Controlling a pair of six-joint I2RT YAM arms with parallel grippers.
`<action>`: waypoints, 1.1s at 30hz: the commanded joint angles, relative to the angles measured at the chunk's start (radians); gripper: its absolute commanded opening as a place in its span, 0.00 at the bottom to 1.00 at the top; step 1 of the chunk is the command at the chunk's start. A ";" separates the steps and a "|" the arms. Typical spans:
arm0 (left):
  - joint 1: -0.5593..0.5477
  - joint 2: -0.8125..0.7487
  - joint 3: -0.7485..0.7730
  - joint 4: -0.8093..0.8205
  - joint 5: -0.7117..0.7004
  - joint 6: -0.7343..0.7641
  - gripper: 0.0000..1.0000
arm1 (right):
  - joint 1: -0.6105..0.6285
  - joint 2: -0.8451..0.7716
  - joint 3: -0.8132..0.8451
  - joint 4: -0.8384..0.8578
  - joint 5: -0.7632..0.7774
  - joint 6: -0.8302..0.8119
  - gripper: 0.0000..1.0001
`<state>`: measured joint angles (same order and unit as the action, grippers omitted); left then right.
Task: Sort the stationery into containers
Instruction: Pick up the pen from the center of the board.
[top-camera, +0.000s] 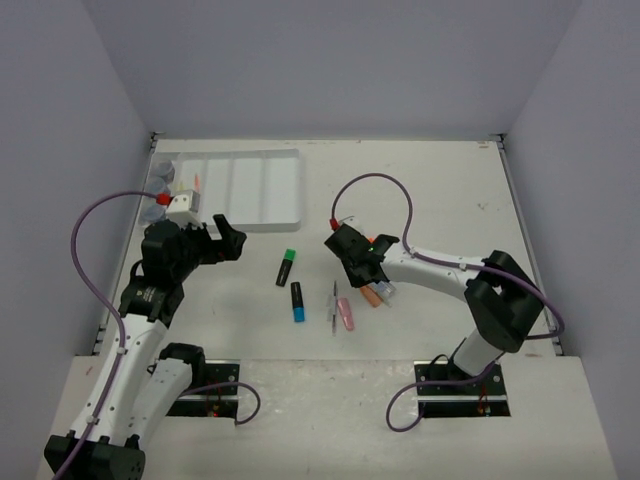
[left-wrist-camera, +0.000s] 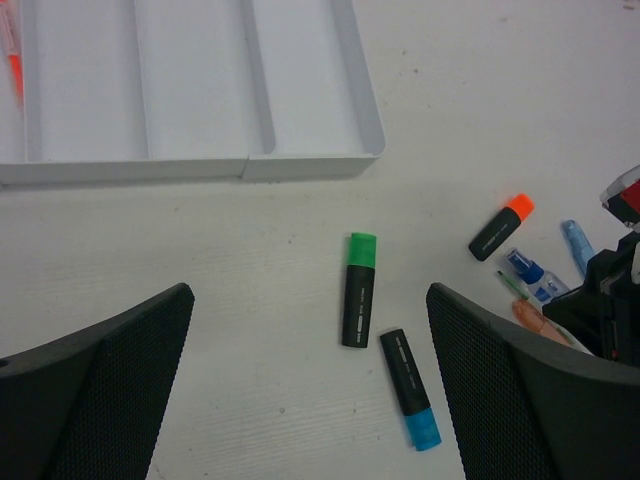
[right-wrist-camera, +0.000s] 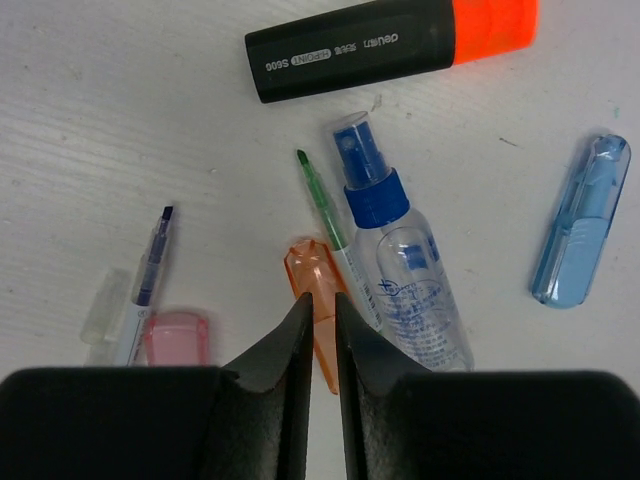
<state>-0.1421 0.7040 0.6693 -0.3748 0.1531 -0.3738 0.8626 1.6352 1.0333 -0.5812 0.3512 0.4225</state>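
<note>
My right gripper (right-wrist-camera: 322, 300) is shut just above the orange eraser (right-wrist-camera: 315, 275), its two fingertips together over it where it lies on the table. A green pen (right-wrist-camera: 325, 215) and a clear glue bottle with a blue cap (right-wrist-camera: 400, 270) lie right beside it. An orange-capped highlighter (right-wrist-camera: 390, 45), a blue eraser (right-wrist-camera: 582, 220), a pink eraser (right-wrist-camera: 177, 338) and a purple pen (right-wrist-camera: 150, 270) lie around. My left gripper (left-wrist-camera: 310, 390) hangs open above the green-capped highlighter (left-wrist-camera: 358, 290) and blue-capped highlighter (left-wrist-camera: 410, 388). The white tray (top-camera: 250, 190) sits at the far left.
Round grey-blue pots (top-camera: 165, 172) stand at the tray's left end. An orange item (left-wrist-camera: 14, 60) lies in one tray compartment. Grey walls close in the table on three sides.
</note>
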 joint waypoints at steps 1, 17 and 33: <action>-0.009 0.001 0.020 0.027 0.044 0.029 1.00 | -0.029 0.016 0.034 -0.009 0.021 -0.057 0.16; -0.014 0.011 0.023 0.030 0.064 0.034 1.00 | -0.066 0.067 0.033 -0.012 -0.049 -0.096 0.15; -0.016 0.009 0.020 0.031 0.074 0.036 1.00 | -0.087 0.142 0.059 -0.049 -0.167 -0.117 0.22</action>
<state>-0.1529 0.7177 0.6693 -0.3710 0.2038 -0.3698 0.7829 1.7445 1.0598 -0.6013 0.2407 0.3187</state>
